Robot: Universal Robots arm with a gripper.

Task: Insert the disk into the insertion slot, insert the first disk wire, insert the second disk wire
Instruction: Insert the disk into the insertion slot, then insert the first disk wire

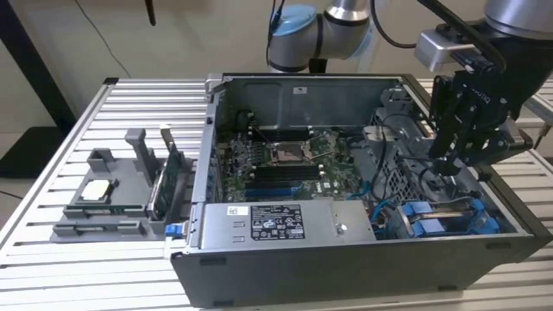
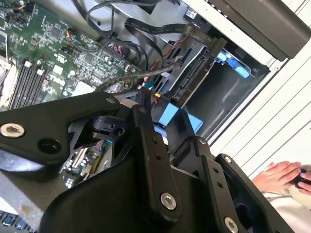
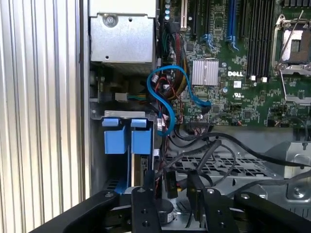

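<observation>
Disk (image 1: 421, 215) in its blue carrier is sitting in the insertion slot (image 1: 394, 176), at the corner of the open computer case (image 1: 346, 272) nearest the camera on the exterior view's right. The hand (image 1: 449, 165) is hovering just above it among black wires (image 3: 228, 145); whether it is grasping 1 I cannot tell.

Bright, even room light, with soft shadow pooling inside the open computer case (image 1: 302, 97)

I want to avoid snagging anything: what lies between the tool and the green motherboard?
In the first wrist view, loose black cables cross a grey perforated metal plate between the tool and the motherboard.
</observation>
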